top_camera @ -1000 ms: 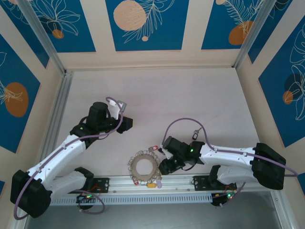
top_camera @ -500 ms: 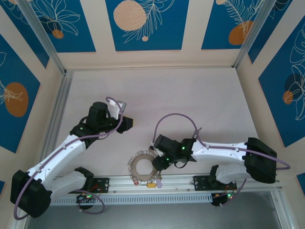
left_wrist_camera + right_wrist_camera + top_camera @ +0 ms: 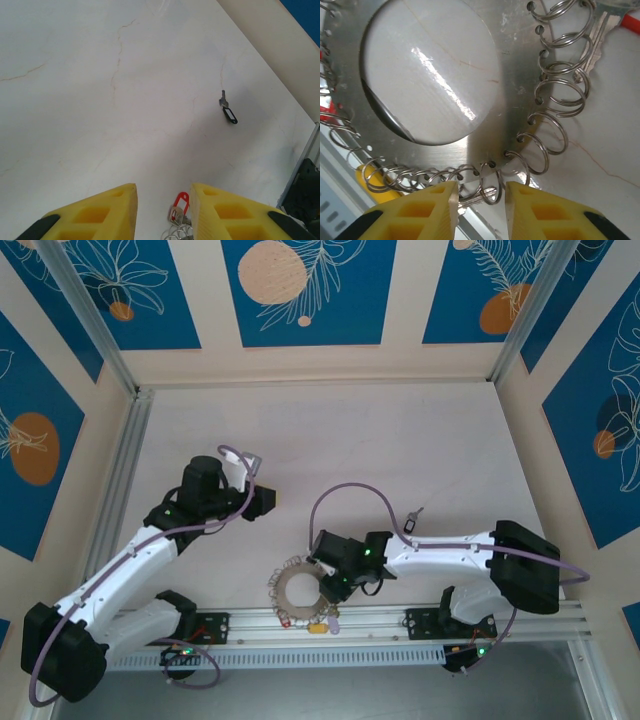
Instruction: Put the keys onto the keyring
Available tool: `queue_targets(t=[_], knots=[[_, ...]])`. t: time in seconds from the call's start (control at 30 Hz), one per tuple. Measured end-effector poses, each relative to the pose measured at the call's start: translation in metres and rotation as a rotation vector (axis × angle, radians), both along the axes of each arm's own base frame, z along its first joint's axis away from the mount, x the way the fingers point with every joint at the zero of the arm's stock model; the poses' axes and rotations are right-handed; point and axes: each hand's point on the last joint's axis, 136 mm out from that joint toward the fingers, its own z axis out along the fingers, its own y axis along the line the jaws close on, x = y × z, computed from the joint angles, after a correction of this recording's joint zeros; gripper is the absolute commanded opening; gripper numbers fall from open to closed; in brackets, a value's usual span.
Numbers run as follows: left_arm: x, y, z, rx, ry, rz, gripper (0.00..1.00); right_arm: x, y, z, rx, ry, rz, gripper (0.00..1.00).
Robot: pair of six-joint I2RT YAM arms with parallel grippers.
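Right end effector low over keyring rim (jaws parted).

White arm links with black joints, looping lilac cables, green status lights, yellow-fingered hands.

Pale table, keyring near front edge, lone key, perhaps black-tagged

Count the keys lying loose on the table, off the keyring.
1. A dark-tagged key lies alone on the table, apart from the keyring, just beyond the right arm. Others may be hidden under it.
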Motion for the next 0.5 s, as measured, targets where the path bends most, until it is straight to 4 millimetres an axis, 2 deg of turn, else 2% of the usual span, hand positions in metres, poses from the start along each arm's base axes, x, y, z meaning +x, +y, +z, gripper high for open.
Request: queue_targets(t=[0.33, 0.5], knots=[[-0.0009, 0.0037, 0.0028, -0.017, -0.001, 0.007, 0.32, 0.0033, 0.0009, -0.0054, -0.054, -0.009, 0.012, 0.3], [-0.0008, 0.0051, 0.004, -0.027, 0.004, 0.011, 0.32, 0.0021, 0.0027, -0.009, -0.078, -0.007, 0.03, 0.25]])
